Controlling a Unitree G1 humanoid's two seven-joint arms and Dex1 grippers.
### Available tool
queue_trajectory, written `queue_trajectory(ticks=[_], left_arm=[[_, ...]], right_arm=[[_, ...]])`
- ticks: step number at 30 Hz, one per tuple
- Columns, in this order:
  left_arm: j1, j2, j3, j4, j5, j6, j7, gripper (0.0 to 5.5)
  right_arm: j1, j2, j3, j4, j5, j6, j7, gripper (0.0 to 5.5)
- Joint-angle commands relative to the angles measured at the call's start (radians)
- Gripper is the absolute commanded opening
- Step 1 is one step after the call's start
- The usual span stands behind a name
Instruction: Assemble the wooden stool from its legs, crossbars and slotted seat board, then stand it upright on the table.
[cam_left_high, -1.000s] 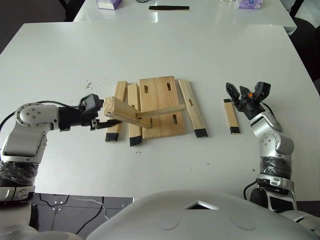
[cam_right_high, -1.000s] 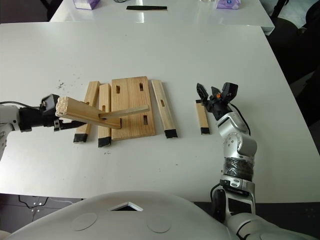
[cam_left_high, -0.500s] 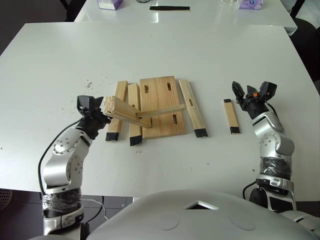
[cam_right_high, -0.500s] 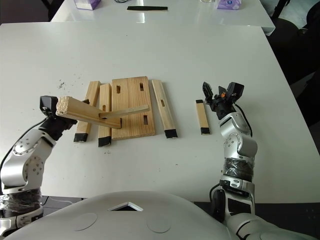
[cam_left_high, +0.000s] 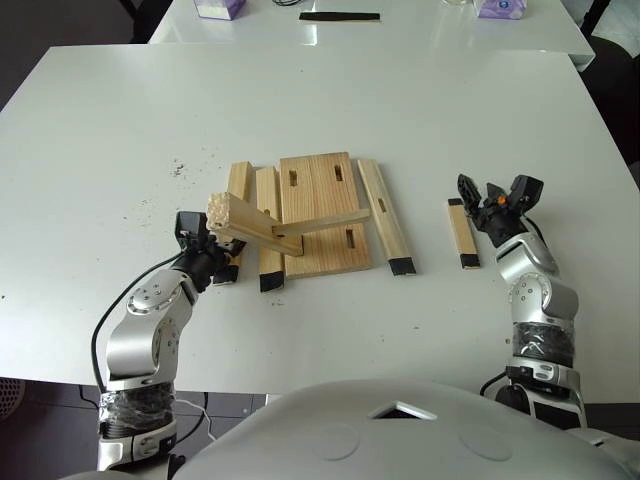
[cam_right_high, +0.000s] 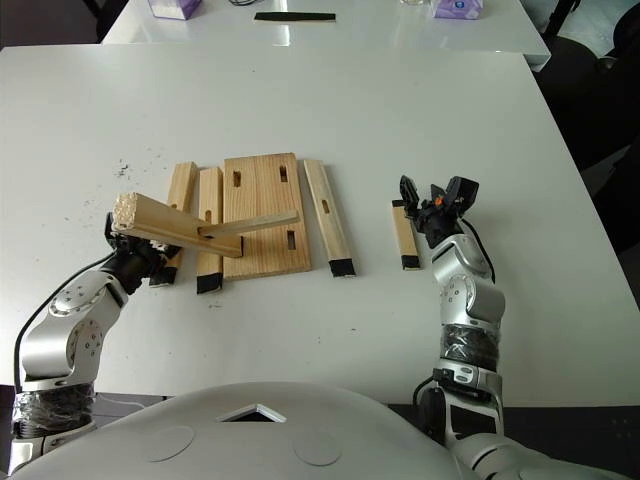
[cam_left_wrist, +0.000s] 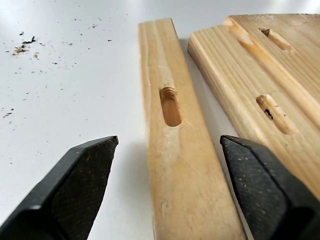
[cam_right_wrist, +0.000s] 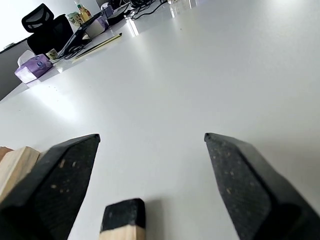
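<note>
The slotted seat board (cam_left_high: 322, 205) lies flat mid-table. Two legs (cam_left_high: 240, 185) (cam_left_high: 266, 215) lie along its left side and one leg (cam_left_high: 384, 225) along its right. A thick leg (cam_left_high: 250, 226) with a chipped end stands in a slot of the board, and its crossbar (cam_left_high: 330, 219) juts out in the air above the board. My left gripper (cam_left_high: 205, 252) is open at the black-capped near end of the leftmost leg (cam_left_wrist: 172, 135), with a finger (cam_left_wrist: 75, 185) on either side. My right gripper (cam_left_high: 496, 194) is open just past the far end of a short black-tipped piece (cam_left_high: 461, 232), whose cap (cam_right_wrist: 124, 215) lies between the fingers.
Dark crumbs (cam_left_high: 180, 168) are scattered left of the parts. A second table behind carries purple boxes (cam_left_high: 218, 8) and a black strip (cam_left_high: 338, 16). The white table (cam_left_high: 320, 110) has bare room at the back, and its near edge runs close to both arms.
My left arm has swung in from the far left, bringing its gripper to the near end of the leftmost leg. My right gripper shifted slightly. The wooden parts have not moved.
</note>
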Motion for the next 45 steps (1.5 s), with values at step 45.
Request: queue_trajectory(ticks=[45], left_arm=[[-0.909,0.318,0.165,0.094,-0.711,0.149,-0.694,2.04]], right_arm=[[-0.884,-0.247,0.042,-0.171,0.686,0.531,0.493,3.87]])
